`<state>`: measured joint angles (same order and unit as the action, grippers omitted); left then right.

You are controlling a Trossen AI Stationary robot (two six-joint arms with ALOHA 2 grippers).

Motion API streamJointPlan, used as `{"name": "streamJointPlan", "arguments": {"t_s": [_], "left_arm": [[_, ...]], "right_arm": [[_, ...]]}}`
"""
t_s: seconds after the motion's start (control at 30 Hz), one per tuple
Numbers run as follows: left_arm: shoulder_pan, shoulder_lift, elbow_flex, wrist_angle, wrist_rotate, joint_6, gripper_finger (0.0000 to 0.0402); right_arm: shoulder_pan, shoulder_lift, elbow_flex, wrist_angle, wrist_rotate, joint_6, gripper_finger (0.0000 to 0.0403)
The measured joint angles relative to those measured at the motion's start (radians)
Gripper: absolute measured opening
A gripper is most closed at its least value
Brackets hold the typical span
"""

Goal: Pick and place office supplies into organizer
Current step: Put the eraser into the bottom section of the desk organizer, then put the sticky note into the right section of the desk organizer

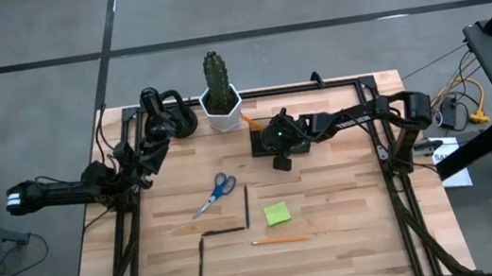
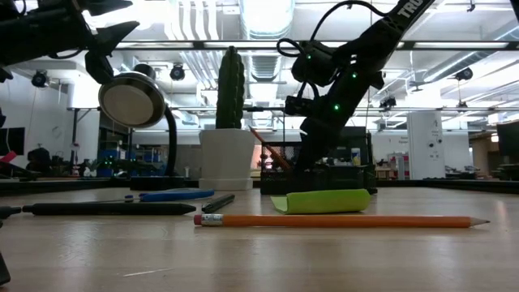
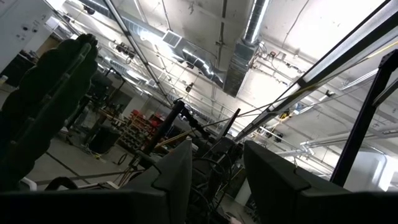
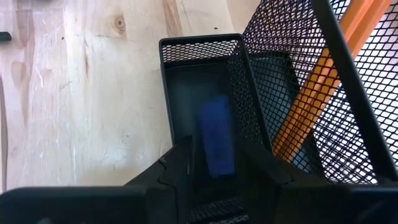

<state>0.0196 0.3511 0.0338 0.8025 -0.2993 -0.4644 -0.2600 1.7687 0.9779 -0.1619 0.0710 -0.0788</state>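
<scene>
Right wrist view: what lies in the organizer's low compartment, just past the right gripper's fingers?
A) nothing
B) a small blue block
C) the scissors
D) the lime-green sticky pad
B: the small blue block sits inside the mesh organizer's low compartment, just ahead of the right gripper; an orange pencil leans in the taller one.

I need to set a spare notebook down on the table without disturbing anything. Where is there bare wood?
Bare wood lies right of the sticky-note pad and pencil, toward the table's right edge, and at the front-left corner left of the pens. It is crowded at the back, around the cactus pot, organizer and right gripper.
</scene>
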Motion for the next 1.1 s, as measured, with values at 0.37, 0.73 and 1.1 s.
{"name": "streamJointPlan", "arguments": {"t_s": [0.37, 0.73, 1.1], "left_arm": [[0.000, 0.000, 0.000, 0.000, 0.000, 0.000, 0.0130], [0.000, 0.000, 0.000, 0.000, 0.000, 0.000, 0.0130], [0.000, 0.000, 0.000, 0.000, 0.000, 0.000, 0.0130]], "right_arm": [[0.000, -0.026, 0.000, -0.017, 0.000, 0.000, 0.0095], [0.000, -0.061, 0.043, -0.020, 0.000, 0.000, 0.0084], [0.023, -0.112, 0.130, -0.053, -0.001, -0.031, 0.0086]]}}
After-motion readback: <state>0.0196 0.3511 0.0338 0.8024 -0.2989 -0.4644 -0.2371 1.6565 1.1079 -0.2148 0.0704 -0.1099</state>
